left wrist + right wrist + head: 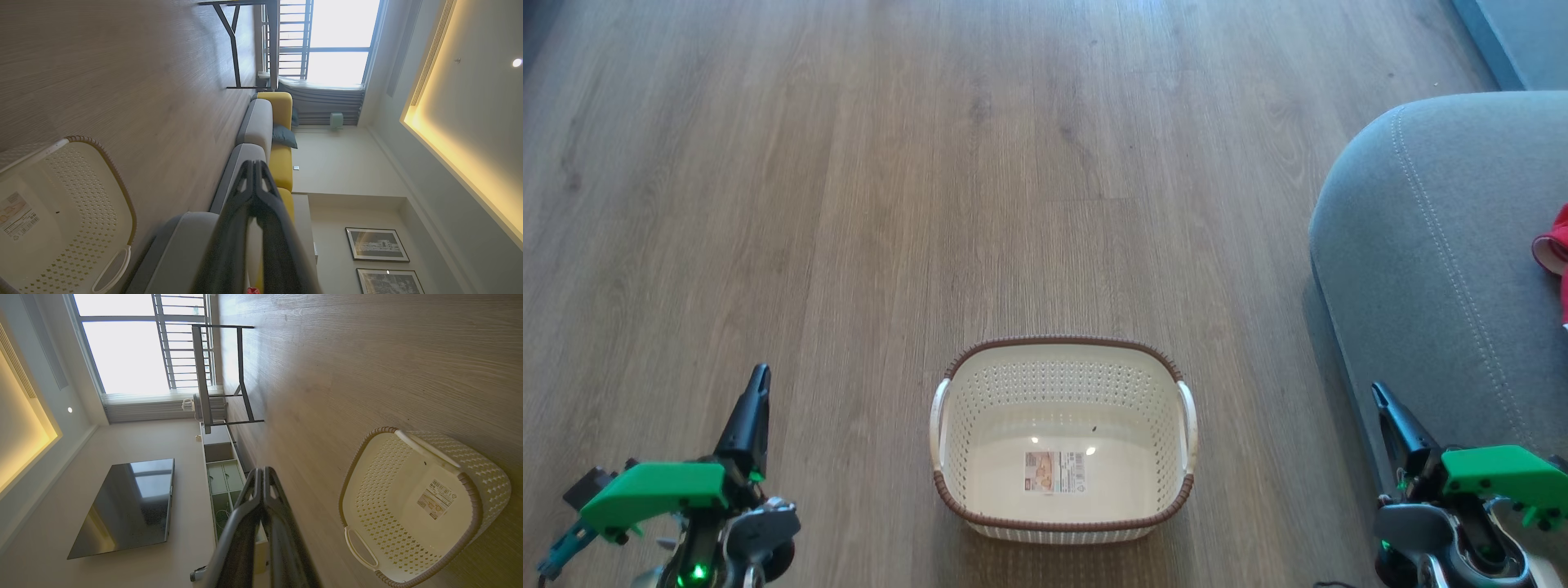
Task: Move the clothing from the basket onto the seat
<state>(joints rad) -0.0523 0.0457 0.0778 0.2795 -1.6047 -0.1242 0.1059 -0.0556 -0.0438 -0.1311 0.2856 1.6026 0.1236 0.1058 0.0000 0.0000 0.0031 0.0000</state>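
Basket (1062,384) first: the cream perforated tub sits upright on the wooden floor (849,204), straight ahead of the robot. Its brown braided rim runs all the way round and its two white handles stick out to either side. Its pale base is in plain sight, with a sticker (1055,471) near the middle.

Off to the robot's right is the seat (1421,245), a big grey cushion with a rounded corner and pale stitching. A strip of floor lies between it and the basket. On the seat, cut off by the picture's edge, lies a bit of red fabric with a pale hem. It is most likely the clothing (1553,253), though too little shows to tell its shape.

The left gripper (758,377) hangs low on the robot's left, well apart from the basket, its two dark fingers pressed tip to tip and empty. The right gripper (1379,394) hangs at the lower right, near the seat's front edge, likewise clenched and holding nothing.
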